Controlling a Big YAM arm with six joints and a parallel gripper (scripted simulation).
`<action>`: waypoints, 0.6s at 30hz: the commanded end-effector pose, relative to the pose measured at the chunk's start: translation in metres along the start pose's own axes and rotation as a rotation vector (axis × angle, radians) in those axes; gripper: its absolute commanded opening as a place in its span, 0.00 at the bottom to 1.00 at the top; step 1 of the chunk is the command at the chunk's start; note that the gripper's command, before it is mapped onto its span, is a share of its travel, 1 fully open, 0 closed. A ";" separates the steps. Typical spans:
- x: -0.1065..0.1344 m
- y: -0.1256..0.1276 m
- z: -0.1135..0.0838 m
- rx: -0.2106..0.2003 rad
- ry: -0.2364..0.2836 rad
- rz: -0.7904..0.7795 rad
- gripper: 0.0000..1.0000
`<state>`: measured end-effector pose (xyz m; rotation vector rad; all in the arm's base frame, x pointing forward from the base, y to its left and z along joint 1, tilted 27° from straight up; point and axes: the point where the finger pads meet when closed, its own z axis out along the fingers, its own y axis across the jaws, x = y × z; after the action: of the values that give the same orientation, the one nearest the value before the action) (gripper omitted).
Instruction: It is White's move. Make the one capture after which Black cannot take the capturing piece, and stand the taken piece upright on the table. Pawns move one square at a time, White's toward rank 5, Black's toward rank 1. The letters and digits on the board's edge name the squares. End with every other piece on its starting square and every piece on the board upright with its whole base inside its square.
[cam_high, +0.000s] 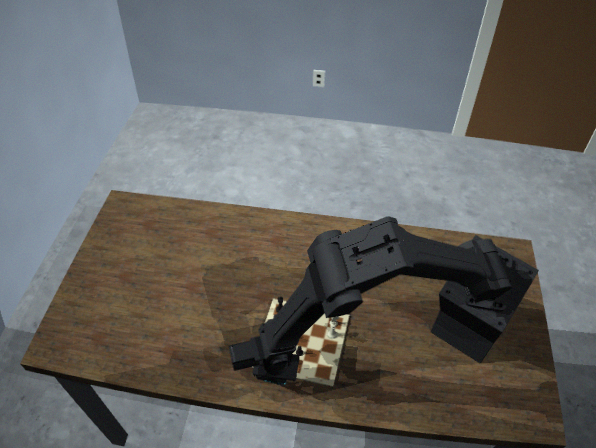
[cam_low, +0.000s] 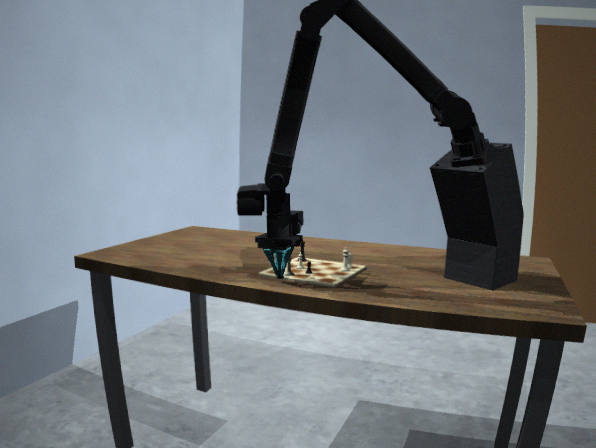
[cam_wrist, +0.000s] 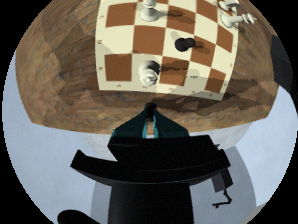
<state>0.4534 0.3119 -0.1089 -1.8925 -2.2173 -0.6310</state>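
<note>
The small chessboard (cam_high: 316, 378) (cam_low: 346, 278) (cam_wrist: 115, 42) lies near the table's front edge. My gripper (cam_wrist: 150, 111) (cam_low: 279, 270) is shut on a small black piece (cam_wrist: 148, 107), of which only the dark top shows between the teal fingers. It hangs low just off the board's near edge, over the wood; I cannot tell whether the piece touches the table. On the board, a white piece (cam_wrist: 148, 72) (cam_low: 300, 260) stands nearest the gripper. A black pawn (cam_wrist: 184, 44) (cam_low: 308, 268) (cam_high: 300, 351), a second white piece (cam_wrist: 148, 10) and white pieces (cam_wrist: 232, 15) (cam_low: 345, 258) (cam_high: 333, 327) stand beyond.
The wooden table (cam_high: 150, 275) (cam_low: 175, 250) stretches wide to the left of the board. The arm's black base block (cam_high: 480, 310) (cam_low: 480, 220) stands at the table's right end. A tall black piece (cam_low: 302, 247) (cam_high: 280, 301) stands at the board's far side, close to the arm.
</note>
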 end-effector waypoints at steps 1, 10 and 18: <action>0.015 0.019 0.004 -0.040 0.017 -0.006 0.00; 0.019 0.024 -0.007 -0.058 0.024 -0.007 0.00; 0.018 0.023 -0.005 -0.053 0.021 -0.007 0.00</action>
<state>0.4641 0.3208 -0.1108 -1.8937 -2.2160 -0.6652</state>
